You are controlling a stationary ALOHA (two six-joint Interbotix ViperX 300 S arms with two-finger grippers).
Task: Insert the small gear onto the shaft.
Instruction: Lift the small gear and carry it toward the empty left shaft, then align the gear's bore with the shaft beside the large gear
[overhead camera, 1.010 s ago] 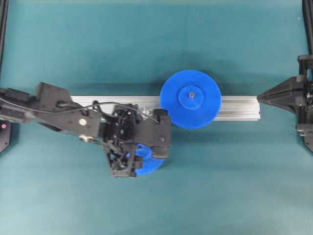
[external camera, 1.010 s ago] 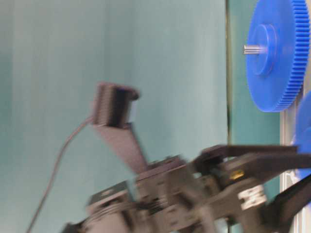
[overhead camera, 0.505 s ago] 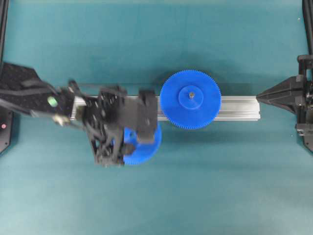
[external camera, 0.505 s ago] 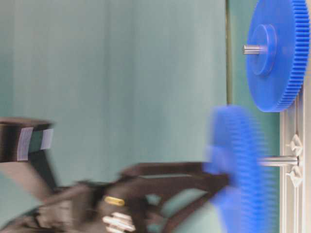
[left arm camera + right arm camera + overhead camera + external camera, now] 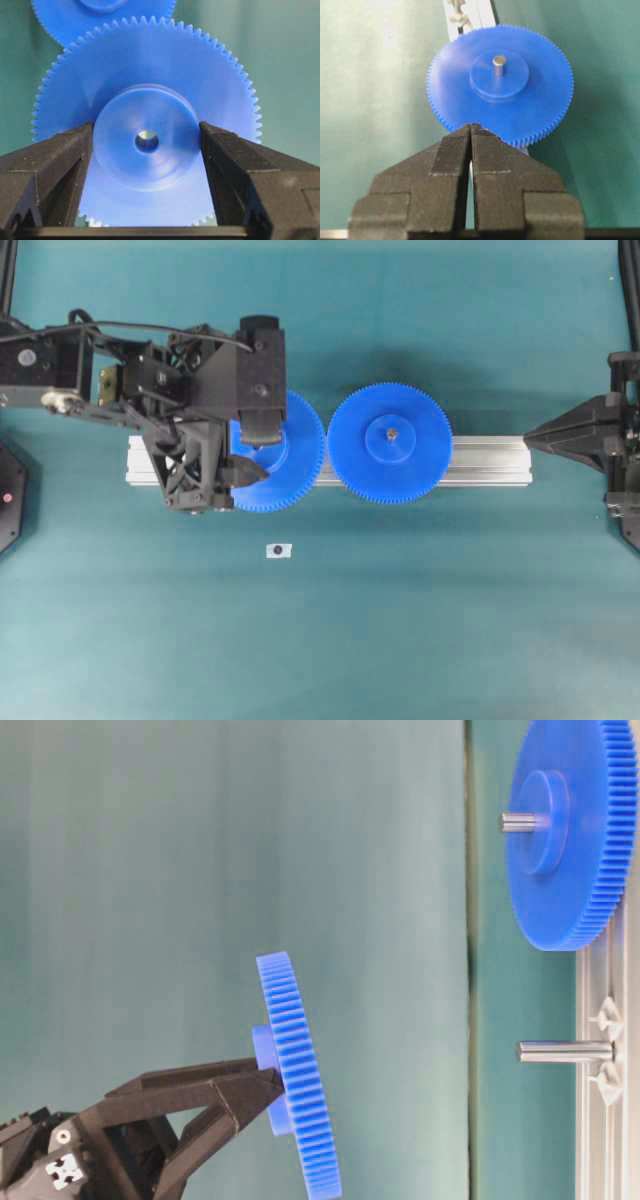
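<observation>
My left gripper (image 5: 255,452) is shut on the raised hub of the small gear (image 5: 297,455), a blue toothed disc held somewhat tilted over the rail's left part. In the table-level view the small gear (image 5: 297,1090) hangs well above the shaft (image 5: 565,1051), a thin grey pin standing bare on the rail. In the left wrist view both fingers (image 5: 60,160) clamp the hub of the small gear (image 5: 150,70), and a silvery glint shows through its central hole. In the overhead view the shaft is hidden under the gear. My right gripper (image 5: 530,440) is shut and empty at the rail's right end.
The larger blue gear (image 5: 390,443) sits on its own pin on the aluminium rail (image 5: 490,460), close beside the small gear; it also shows in the right wrist view (image 5: 500,95). A small pale piece with a dark dot (image 5: 279,550) lies on the mat in front of the rail.
My left gripper has carried the small gear from the mat in front of the rail back over the rail and raised it higher above the shaft. The right arm has not moved.
</observation>
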